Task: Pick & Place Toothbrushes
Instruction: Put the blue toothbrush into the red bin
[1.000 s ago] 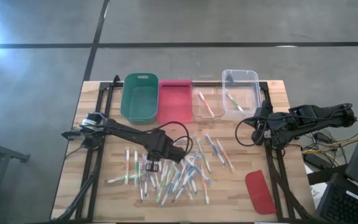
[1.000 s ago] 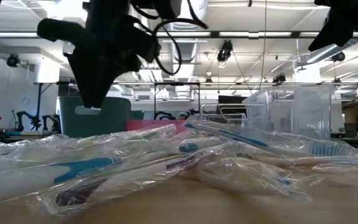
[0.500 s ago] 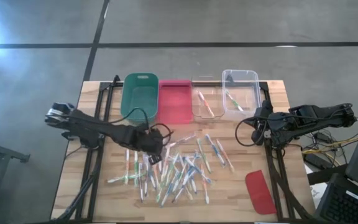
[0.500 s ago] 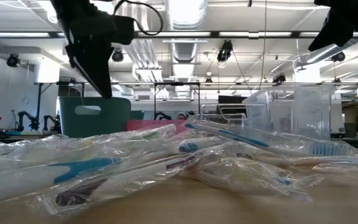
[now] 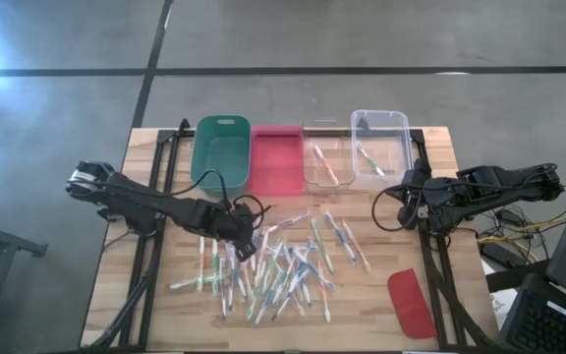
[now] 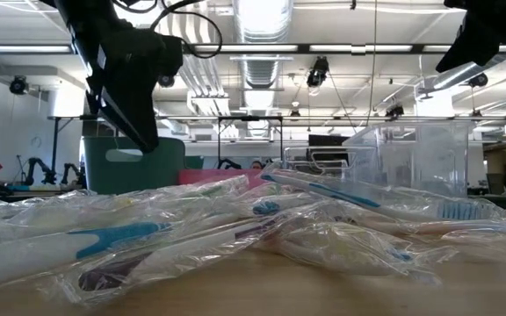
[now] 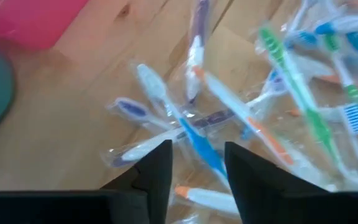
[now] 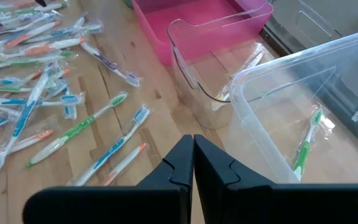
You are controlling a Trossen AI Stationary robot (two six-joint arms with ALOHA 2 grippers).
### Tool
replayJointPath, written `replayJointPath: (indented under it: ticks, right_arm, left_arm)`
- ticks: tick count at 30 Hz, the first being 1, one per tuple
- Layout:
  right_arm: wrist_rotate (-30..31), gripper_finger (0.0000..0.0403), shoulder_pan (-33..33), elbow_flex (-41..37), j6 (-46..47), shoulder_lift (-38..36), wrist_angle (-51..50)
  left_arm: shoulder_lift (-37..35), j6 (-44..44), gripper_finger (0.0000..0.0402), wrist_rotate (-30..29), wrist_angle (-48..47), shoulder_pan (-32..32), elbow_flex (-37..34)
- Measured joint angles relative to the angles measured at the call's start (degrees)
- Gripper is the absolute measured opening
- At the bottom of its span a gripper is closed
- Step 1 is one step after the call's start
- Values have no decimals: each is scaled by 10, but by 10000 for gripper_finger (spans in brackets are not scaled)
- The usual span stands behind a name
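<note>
Wooden table [image 5: 165, 305] w/ four bins in a row along the far edge: green bin [image 5: 220, 152], pink bin [image 5: 276, 157], a clear bin [image 5: 324, 162] w/ one orange-accent brush inside, and a taller clear bin [image 5: 380, 146] w/ a green-accent brush inside. Left arm reaches in from the table's left side toward the centre; right arm is parked at the right edge, near the taller clear bin. Red lid [image 5: 410, 303] lies flat at the near right corner, well apart from everything else. The toothbrushes [image 5: 278, 265] sit in a loose scattered heap mid-table, near side of the bins, each in a clear wrapper, w/ green, blue, orange accents; a few strays lie off to the heap's right. Left gripper [image 5: 243, 245] hangs over the heap's left-far edge; in the left wrist view its fingers [image 7: 156, 171] stand apart w/ a narrow gap, nothing between them, a blue-accent brush on the table beneath. Right gripper [image 8: 193, 157] has its fingers pressed together, empty, pointing over the table toward the clear bins.
</note>
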Motion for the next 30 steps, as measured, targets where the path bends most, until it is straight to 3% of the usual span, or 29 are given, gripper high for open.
replayJointPath:
  ticks: [4, 6, 15, 18, 22, 30]
  right_arm:
    - [0, 8, 0, 0, 0, 0, 0]
    - [0, 8, 0, 0, 0, 0, 0]
    - [0, 8, 0, 0, 0, 0, 0]
    - [0, 8, 0, 0, 0, 0, 0]
    - [0, 8, 0, 0, 0, 0, 0]
    - [0, 8, 0, 0, 0, 0, 0]
  left_arm:
    - [1, 15, 179, 11, 14, 0, 0]
    - [1, 91, 182, 26, 18, 0, 0]
    - [1, 747, 182, 34, 37, 0, 0]
    - [2, 903, 179, 34, 36, 0, 0]
    - [2, 984, 173, 34, 38, 0, -1]
    - [45, 991, 154, 34, 38, 0, -1]
